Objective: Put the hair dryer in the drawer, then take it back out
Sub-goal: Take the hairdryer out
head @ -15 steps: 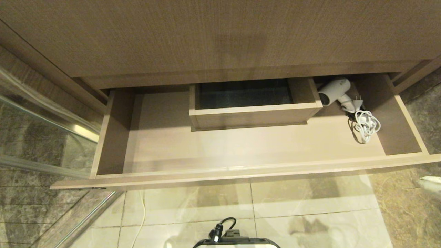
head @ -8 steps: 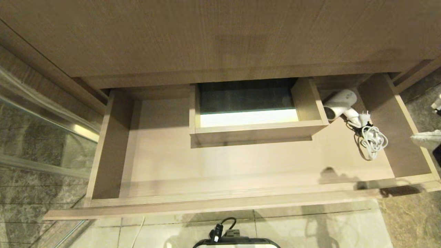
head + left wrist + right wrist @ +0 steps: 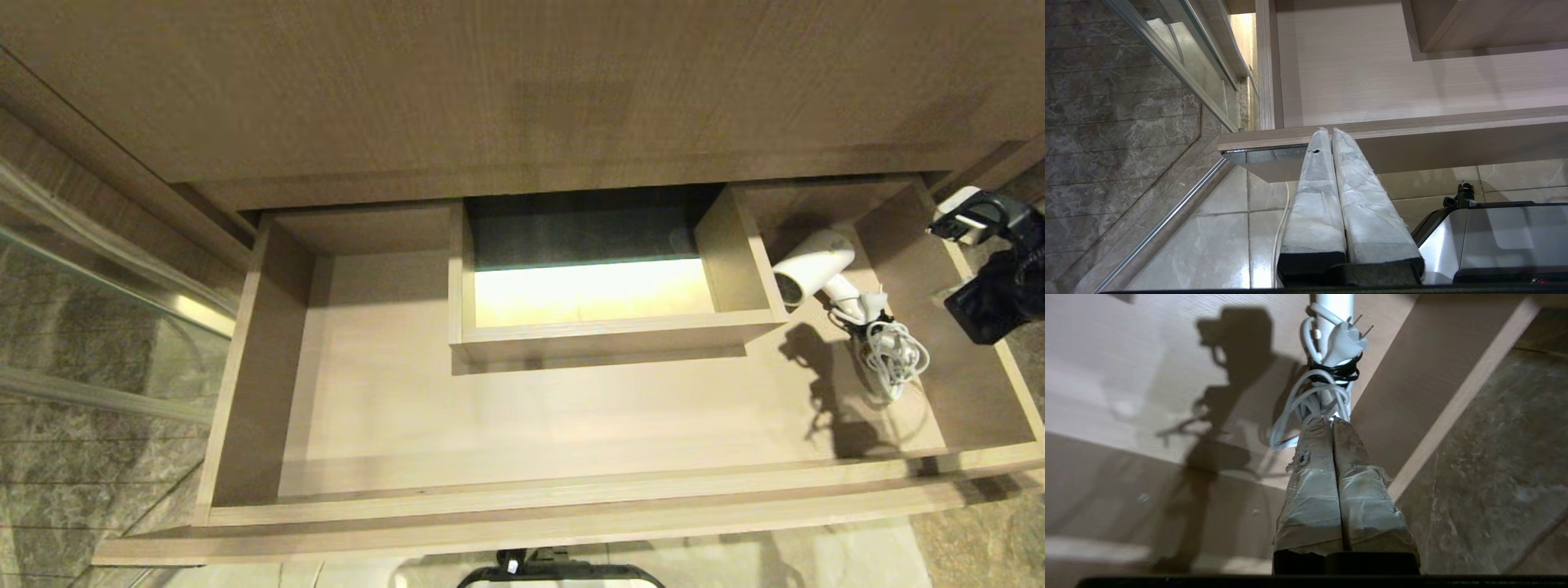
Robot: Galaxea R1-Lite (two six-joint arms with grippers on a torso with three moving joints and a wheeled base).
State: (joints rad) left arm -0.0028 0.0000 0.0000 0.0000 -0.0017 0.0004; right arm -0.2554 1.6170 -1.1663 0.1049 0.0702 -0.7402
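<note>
Hair dryer lying in the right rear of the pulled-out drawer, cord bundled beside it; right gripper, jaws pressed together and empty, is poised above the cord, presumably for retrieval.

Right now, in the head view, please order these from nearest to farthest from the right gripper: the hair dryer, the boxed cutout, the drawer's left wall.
1. Hair dryer, right end of the drawer, beside the right gripper.
2. Boxed cutout, mid-back.
3. Drawer's left wall, far opposite end.
</note>
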